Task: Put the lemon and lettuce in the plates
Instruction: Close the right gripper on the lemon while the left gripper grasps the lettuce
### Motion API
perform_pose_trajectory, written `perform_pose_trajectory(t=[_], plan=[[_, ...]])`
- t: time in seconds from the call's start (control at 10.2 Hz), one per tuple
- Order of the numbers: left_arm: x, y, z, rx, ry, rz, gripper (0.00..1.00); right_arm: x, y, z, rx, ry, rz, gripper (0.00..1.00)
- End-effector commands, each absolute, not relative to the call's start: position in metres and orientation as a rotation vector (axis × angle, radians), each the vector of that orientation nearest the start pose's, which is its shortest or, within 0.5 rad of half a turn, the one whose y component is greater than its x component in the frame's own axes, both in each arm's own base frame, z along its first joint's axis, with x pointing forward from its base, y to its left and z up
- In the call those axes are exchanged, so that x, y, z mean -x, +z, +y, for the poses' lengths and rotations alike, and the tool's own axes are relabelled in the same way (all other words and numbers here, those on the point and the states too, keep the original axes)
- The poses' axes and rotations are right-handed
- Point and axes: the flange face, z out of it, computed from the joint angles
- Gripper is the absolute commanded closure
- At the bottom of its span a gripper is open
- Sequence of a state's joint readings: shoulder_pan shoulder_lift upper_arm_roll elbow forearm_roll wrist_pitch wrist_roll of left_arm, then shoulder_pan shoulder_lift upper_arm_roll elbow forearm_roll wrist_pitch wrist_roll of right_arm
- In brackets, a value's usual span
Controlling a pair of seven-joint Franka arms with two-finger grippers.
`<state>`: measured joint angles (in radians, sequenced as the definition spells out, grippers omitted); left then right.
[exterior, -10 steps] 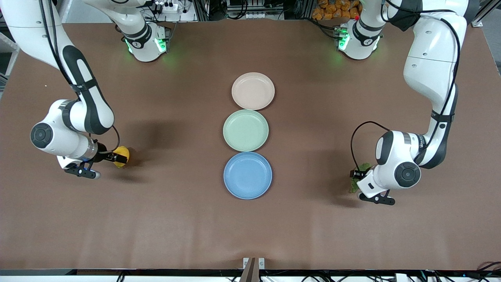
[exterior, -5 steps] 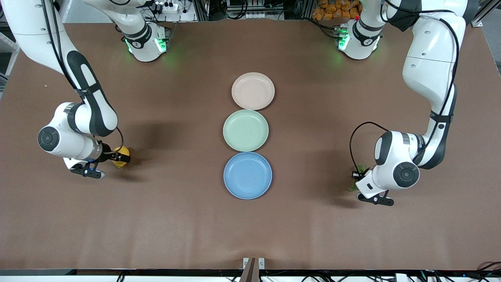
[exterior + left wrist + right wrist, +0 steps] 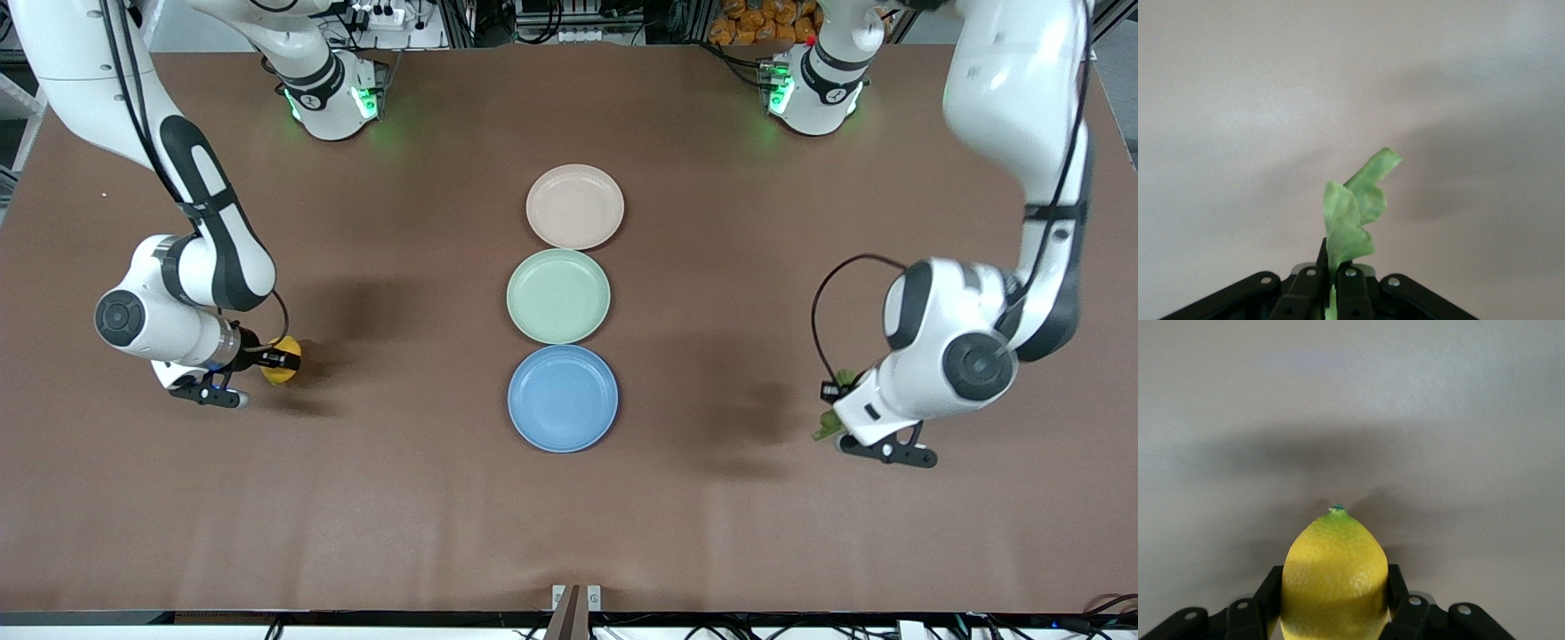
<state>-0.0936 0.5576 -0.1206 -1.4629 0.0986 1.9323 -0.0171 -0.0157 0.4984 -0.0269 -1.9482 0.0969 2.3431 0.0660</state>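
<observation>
One brown desk [image 3: 400, 498], carrying every item listed below.

Two white Franka arms, bases along the desk edge farthest from the front camera. The right arm reaches down at its own end of the desk; the left arm does likewise at its end.

Three round shallow plates in a single row at the desk's middle, each just beside the next. Pale beige-pink plate [image 3: 574, 206]: farthest from the front camera, nothing in it. Pale green plate [image 3: 558, 295]: between the other two, nothing in it. Blue plate [image 3: 563, 397]: nearest the front camera, nothing in it.

Right gripper [image 3: 283, 359]: low at the right arm's end of the desk, well apart from the plates, about level with the gap between the green and blue plates. Its fingers [image 3: 1399, 603] are clamped against both flanks of the lemon.

Left gripper [image 3: 834, 391]: raised over bare desk at the left arm's end, well apart from the plates. Its fingers [image 3: 1350, 285] are pressed together on the stem end of the lettuce.

Lemon [image 3: 1333, 577]: bright yellow, oval, with a small green tip pointing away from the right gripper; held, not in any plate.

Lettuce [image 3: 1353, 215]: thin, wrinkly green leaf, sticking out of the left gripper with its free end curling; held, not in any plate.
</observation>
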Motion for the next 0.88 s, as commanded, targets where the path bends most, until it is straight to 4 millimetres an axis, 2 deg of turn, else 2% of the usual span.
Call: perform_pose_trajectory(t=[0.0, 0.1, 0.2, 0.39, 0.59, 0.78], plan=[[-0.652, 0.413, -0.144, 3.160, 0.216, 0.307, 1.00, -0.641, 0.269, 0.008, 3.044, 0.163, 0.173, 1.00], [-0.634, 0.438, -0.164, 3.197, 0.277, 0.214, 1.00, -0.652, 0.282, 0.024, 3.043, 0.128, 0.146, 1.00], [-0.615, 0.462, -0.191, 3.197, 0.305, 0.126, 1.00, -0.662, 0.291, 0.040, 3.021, 0.095, 0.194, 1.00], [-0.583, 0.499, -0.246, 3.205, 0.267, -0.038, 1.00, -0.685, 0.303, 0.089, 2.919, 0.044, 0.270, 1.00], [-0.538, 0.523, -0.299, 3.167, 0.319, -0.126, 1.00, -0.698, 0.301, 0.142, 2.889, 0.043, 0.399, 1.00], [-0.483, 0.529, -0.345, 3.104, 0.347, -0.215, 1.00, -0.705, 0.299, 0.212, 2.825, 0.045, 0.530, 1.00]])
